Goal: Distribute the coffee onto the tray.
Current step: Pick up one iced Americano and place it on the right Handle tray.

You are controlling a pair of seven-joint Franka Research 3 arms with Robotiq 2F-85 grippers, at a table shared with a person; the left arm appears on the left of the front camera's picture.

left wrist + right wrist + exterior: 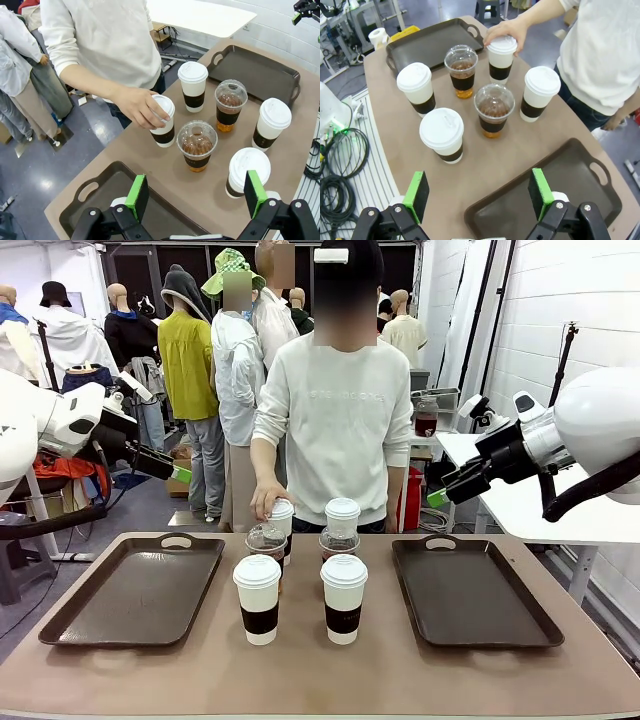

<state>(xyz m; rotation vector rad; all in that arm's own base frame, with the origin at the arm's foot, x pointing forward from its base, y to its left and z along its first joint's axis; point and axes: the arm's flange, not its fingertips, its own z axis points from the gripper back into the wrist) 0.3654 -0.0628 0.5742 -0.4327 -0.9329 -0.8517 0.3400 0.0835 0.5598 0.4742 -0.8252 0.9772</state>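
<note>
Six coffee cups (258,590) cluster on the tabletop (320,680) between the empty left tray (135,590) and right tray (470,590), a person's hand (266,502) on the far-left cup (284,512); both jaws, wide open and empty, could strike that hand if they reach in now.

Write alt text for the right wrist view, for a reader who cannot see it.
Four white-lidded paper cups and two clear dome-lidded cups of brown liquid stand clustered on a table between two dark trays. A person's hand rests on the lid of the farthest paper cup. The right end effector, open, hovers above the near tray.
</note>
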